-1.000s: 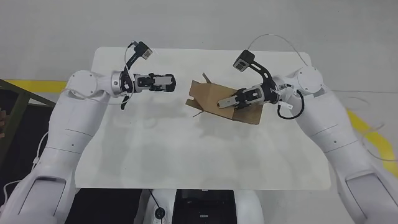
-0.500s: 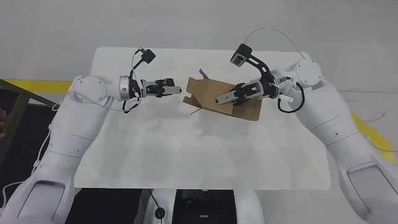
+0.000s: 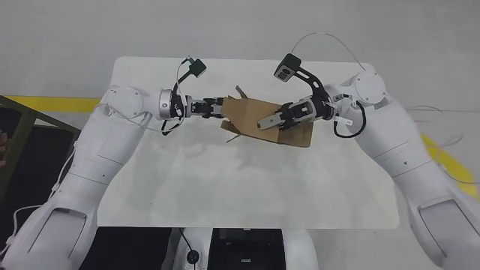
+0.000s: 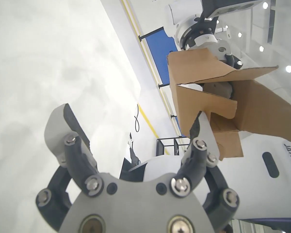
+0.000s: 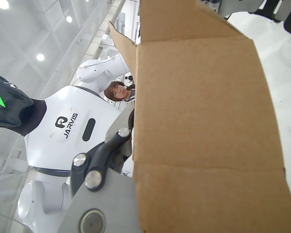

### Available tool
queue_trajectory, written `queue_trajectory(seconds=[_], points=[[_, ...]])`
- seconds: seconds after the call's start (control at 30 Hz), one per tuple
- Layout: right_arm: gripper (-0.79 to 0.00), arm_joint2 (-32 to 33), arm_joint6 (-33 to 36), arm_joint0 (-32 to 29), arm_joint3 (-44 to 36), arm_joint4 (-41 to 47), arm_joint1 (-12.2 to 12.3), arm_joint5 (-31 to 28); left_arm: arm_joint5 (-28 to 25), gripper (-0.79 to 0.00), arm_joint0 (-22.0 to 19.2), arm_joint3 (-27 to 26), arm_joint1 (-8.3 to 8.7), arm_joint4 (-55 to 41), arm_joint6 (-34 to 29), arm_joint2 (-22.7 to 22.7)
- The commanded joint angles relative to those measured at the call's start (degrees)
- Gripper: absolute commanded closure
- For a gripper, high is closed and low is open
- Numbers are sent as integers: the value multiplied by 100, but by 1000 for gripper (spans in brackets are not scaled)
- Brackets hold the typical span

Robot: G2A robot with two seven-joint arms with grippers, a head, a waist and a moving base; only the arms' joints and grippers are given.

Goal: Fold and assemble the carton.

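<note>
The brown carton [image 3: 255, 116] is partly unfolded and held above the middle of the white table, its loose end flaps pointing left. My right gripper [image 3: 268, 124] is shut on a side panel of the carton [image 5: 203, 112]; one of its fingers [image 5: 122, 127] shows beside the panel and the other is hidden behind it. My left gripper [image 3: 218, 106] is open at the flap end. In the left wrist view one fingertip [image 4: 200, 124] touches a flap of the carton [image 4: 208, 90], while the other finger stands apart over bare table.
The white table [image 3: 187, 187] has free room across its near half and its left side. A dark frame [image 3: 22, 120] stands on the floor past the table's left edge.
My left arm has moved right, from well clear of the carton to its flap end. The right gripper has shifted the carton slightly left.
</note>
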Motion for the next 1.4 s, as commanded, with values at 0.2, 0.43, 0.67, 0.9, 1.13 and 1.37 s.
queue_trajectory(seconds=[0.2, 0.43, 0.67, 0.9, 1.13, 1.37], points=[[0, -4, 0, -15, -26, -54, -86, 0, 51, -785, -227, 5, -50, -35, -266, 239], [0, -1, 0, -13, -1, -72, -142, 0, 20, -785, -315, 140, -79, 17, -130, 326], [0, 72, 0, -72, 18, -43, -158, 0, -8, -785, -280, 135, -58, -48, -159, 265], [0, 185, 0, -132, 75, -3, -142, 0, -8, -785, -108, -36, 17, 18, -139, 62], [0, 480, -78, -237, 299, 107, -140, -78, 12, -785, 260, -459, 155, 80, -101, -365], [0, 749, -270, -289, 692, 74, -145, -269, 124, -785, 526, -836, 244, 233, -150, -564]])
